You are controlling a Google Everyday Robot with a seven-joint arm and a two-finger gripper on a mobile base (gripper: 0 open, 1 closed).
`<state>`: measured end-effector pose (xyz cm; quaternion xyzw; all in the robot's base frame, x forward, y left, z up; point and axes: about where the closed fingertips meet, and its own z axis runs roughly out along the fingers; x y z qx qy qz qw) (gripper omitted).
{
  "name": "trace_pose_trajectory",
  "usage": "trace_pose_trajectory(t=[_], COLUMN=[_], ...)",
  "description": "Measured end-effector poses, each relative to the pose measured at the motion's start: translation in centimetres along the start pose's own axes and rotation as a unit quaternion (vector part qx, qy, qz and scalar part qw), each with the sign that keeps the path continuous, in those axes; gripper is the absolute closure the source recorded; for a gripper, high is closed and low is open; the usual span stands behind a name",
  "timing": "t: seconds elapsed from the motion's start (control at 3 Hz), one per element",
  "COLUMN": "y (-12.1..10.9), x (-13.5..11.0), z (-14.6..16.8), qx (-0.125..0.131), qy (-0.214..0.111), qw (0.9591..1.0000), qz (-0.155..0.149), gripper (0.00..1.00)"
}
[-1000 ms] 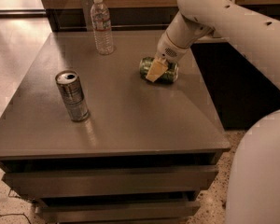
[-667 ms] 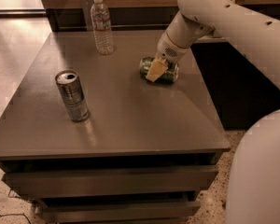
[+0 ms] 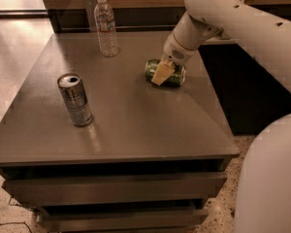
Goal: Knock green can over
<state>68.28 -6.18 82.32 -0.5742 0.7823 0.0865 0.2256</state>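
The green can (image 3: 153,70) lies on its side on the grey table (image 3: 126,115), right of centre toward the back, its length running left to right. My gripper (image 3: 162,74) comes down from the upper right and sits right over the can's middle, its pale finger (image 3: 161,73) against the can's front. The arm hides the can's middle part.
A silver-grey can (image 3: 75,100) stands upright at the left front of the table. A clear plastic water bottle (image 3: 105,27) stands upright at the back. The table's right edge is close beside the green can. My white arm and body fill the right side.
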Motion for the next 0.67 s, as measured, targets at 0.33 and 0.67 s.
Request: trace_pose_trajectory(t=[0.33, 0.67], y=[0.03, 0.07], x=[-0.03, -0.03], z=[0.07, 0.15], qx=[-0.001, -0.002], qy=[0.000, 0.001], qw=[1.0000, 1.0000], qz=[0.000, 0.000], gripper=[0.01, 0.00])
